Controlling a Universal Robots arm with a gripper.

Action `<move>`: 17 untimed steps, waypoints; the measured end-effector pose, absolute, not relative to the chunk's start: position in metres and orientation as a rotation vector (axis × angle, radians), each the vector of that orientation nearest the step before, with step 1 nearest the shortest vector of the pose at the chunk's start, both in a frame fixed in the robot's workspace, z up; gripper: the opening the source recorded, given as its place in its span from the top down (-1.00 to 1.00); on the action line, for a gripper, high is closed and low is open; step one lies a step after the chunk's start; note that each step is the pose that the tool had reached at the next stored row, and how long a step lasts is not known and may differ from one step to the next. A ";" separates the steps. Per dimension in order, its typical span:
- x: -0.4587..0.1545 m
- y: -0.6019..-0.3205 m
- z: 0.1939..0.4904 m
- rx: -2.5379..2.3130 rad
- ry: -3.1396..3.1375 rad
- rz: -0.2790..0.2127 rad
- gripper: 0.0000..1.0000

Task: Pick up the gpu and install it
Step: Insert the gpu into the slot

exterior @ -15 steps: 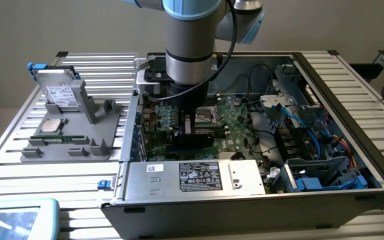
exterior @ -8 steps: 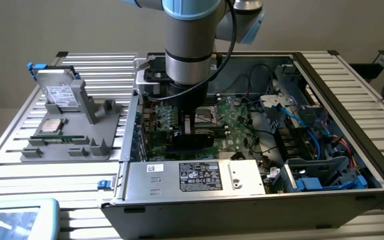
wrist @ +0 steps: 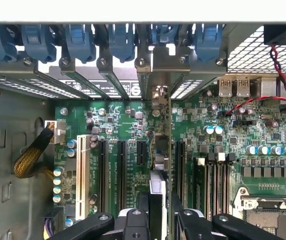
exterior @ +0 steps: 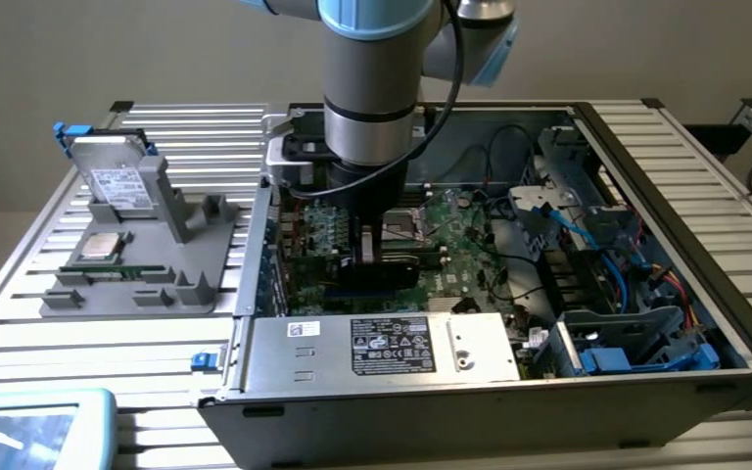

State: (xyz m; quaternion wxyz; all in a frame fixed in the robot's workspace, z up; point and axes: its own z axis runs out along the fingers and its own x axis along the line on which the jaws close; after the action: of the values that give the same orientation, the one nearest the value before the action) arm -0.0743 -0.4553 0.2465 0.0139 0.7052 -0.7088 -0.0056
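The gpu (wrist: 158, 150) shows edge-on in the wrist view, standing upright over the green motherboard (wrist: 133, 125), between two black expansion slots. Its silver bracket end (wrist: 157, 65) reaches the row of rear slot openings. My gripper (wrist: 157, 216) is shut on the card's near end, with a black finger (wrist: 142, 217) on either side. In the exterior view my gripper (exterior: 369, 243) is down inside the open computer case (exterior: 637, 196), and the gpu (exterior: 383, 274) is a dark slab under it, low over the board.
A grey fixture (exterior: 141, 294) at the exterior view's left holds a silver hard drive (exterior: 121, 181), a processor (exterior: 102, 245) and a memory stick (exterior: 121, 272). The power supply (exterior: 376, 343), blue cables (exterior: 611, 264) and blue bracket clips (wrist: 83, 42) crowd the case.
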 end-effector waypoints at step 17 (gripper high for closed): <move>-0.074 -0.456 0.246 2.201 -2.202 -0.017 0.46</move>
State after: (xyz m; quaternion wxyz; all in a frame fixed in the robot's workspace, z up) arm -0.0743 -0.4563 0.2465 0.0138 0.7068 -0.7072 -0.0055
